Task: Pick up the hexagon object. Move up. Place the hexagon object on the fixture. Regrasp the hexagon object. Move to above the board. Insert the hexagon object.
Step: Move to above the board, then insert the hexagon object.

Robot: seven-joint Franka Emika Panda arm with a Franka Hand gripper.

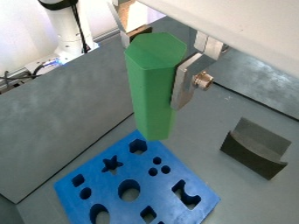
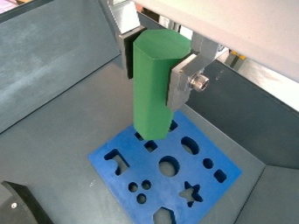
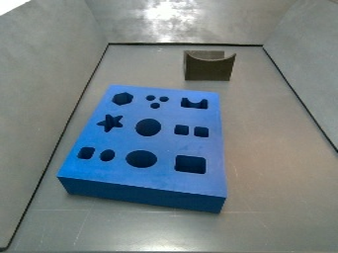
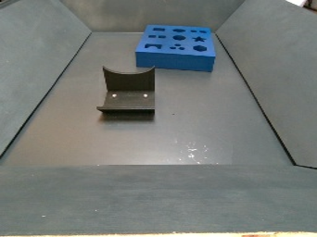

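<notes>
One thing matters for us now: the hexagon object hangs upright in our gripper, its long axis pointing straight down toward the board below. We have the claw closed on the green bar near its upper end, a silver finger pressed flat against one face in both wrist views; the opposite finger is mostly hidden behind the bar, though a dark edge of it shows.

Beneath the claw the blue board lies flat with its cut-outs open. In a wrist view the bar's lower end shows beside the board's hexagon hole, so we judge the bar roughly over its target, though how far above it we cannot tell. The claw itself is outside both side views.

Off to one side of the claw, well apart from the board, stands the fixture, nothing resting in its notch.

We judge the regrasp done and the coming move a straight descent, with the bar's flats needing to match the hole.
</notes>
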